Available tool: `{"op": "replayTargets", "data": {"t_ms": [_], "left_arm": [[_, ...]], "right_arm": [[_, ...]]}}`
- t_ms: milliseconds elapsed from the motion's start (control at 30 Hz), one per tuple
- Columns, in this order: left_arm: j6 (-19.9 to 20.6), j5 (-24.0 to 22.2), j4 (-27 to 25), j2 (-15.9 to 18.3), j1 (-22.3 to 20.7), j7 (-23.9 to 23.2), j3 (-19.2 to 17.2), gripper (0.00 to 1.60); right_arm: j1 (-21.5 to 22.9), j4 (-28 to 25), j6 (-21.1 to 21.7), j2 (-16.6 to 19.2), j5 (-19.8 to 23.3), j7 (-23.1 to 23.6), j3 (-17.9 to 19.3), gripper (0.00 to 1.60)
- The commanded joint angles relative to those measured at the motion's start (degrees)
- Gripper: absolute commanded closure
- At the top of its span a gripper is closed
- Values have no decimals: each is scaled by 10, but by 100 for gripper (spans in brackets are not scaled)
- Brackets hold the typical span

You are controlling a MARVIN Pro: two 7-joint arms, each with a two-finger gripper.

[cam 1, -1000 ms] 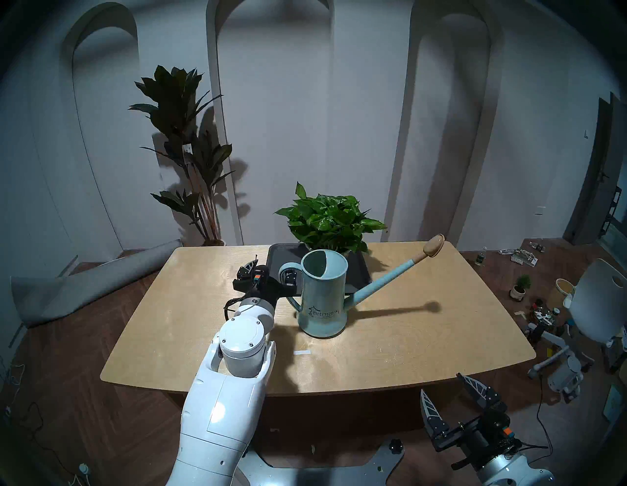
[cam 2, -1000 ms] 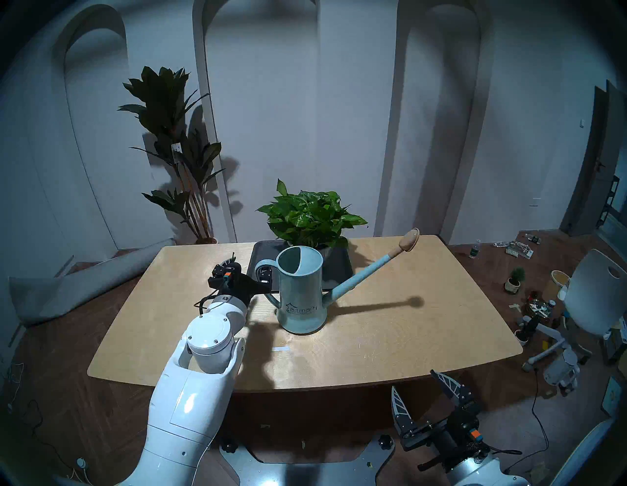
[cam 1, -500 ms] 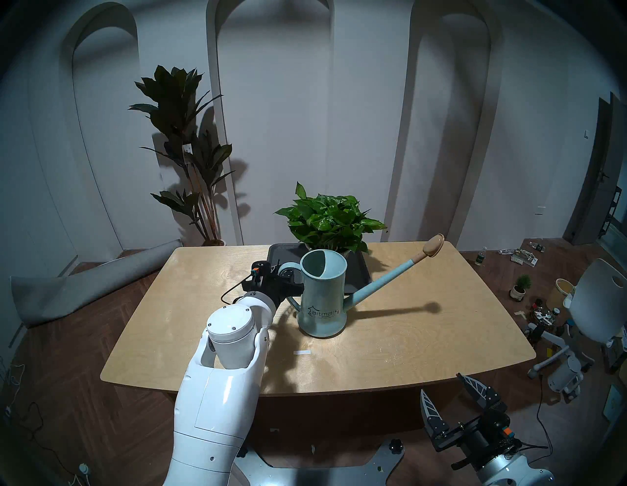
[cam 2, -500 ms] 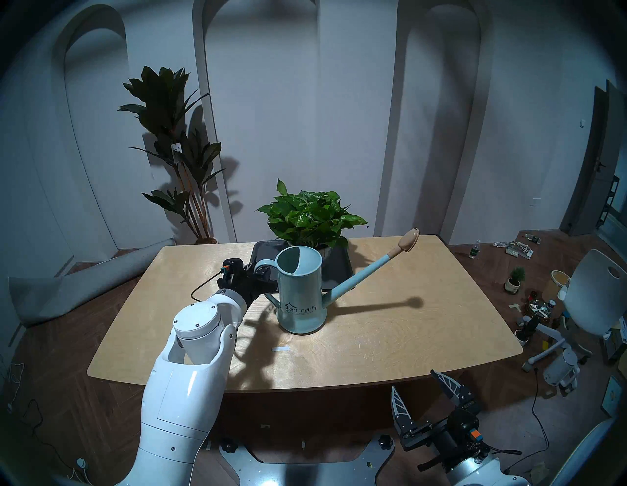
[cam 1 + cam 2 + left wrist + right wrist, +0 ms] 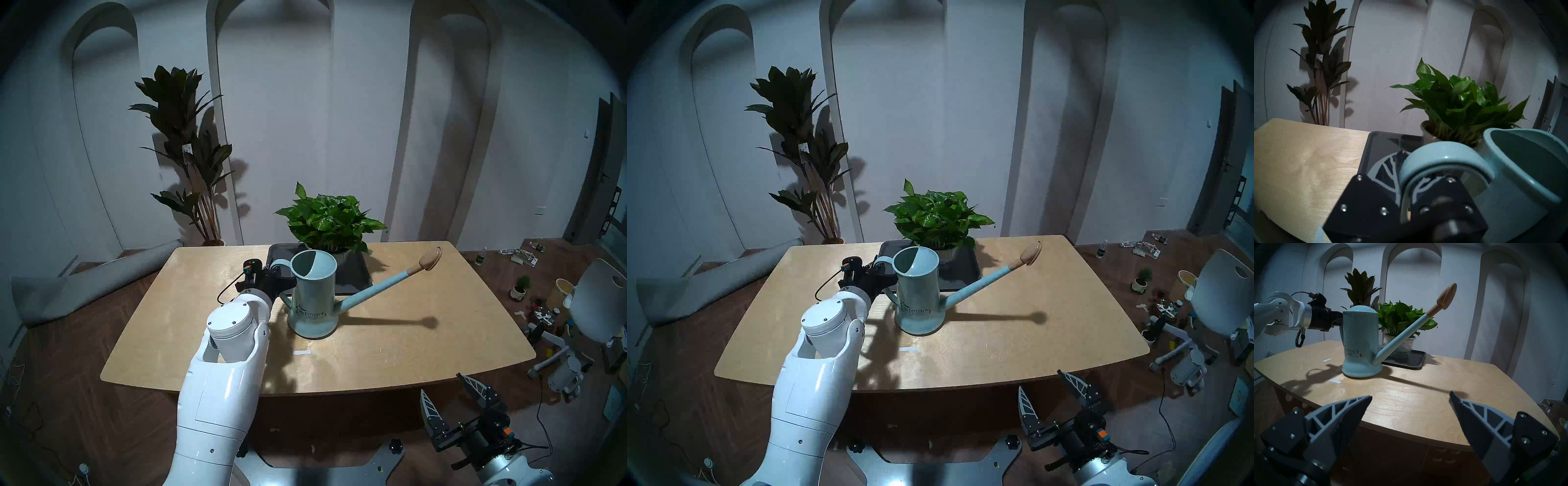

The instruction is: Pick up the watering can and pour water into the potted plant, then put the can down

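The pale teal watering can [image 5: 314,298] stands on the wooden table [image 5: 407,339], its long spout pointing right and ending in a tan rose [image 5: 430,259]. My left gripper [image 5: 285,283] is shut on the can's loop handle [image 5: 1444,157]; one finger [image 5: 1388,169] is left of the loop and the other is inside it. The bushy green potted plant [image 5: 329,220] stands in a whitish pot on a dark tray [image 5: 354,271] just behind the can. My right gripper [image 5: 441,382] is open and empty, in front of the table's near right edge.
A tall dark-leaved plant [image 5: 183,135] stands on the floor behind the table's far left. A rolled grey mat [image 5: 84,288] lies left of the table. On the right floor are a white chair [image 5: 597,298], a tiny potted conifer [image 5: 520,286] and clutter. A white tape mark [image 5: 302,353] lies near the can.
My left gripper turned and closed on the can's handle. The can then shifted a little left and turned, so the rose dropped slightly. The right arm has not moved.
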Motion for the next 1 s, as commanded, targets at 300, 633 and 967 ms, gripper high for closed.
{"op": "replayTargets", "data": {"t_ms": [300, 633, 967], "left_arm": [[-113, -42, -1, -1, -7, -14, -3, 160], [-100, -74, -19, -6, -20, -19, -30, 160], [-83, -98, -23, -7, -37, -22, -56, 160]], "right_arm": [[1, -12, -2, 0, 0, 0, 0, 0], [2, -11, -2, 0, 0, 0, 0, 0], [2, -11, -2, 0, 0, 0, 0, 0]]}}
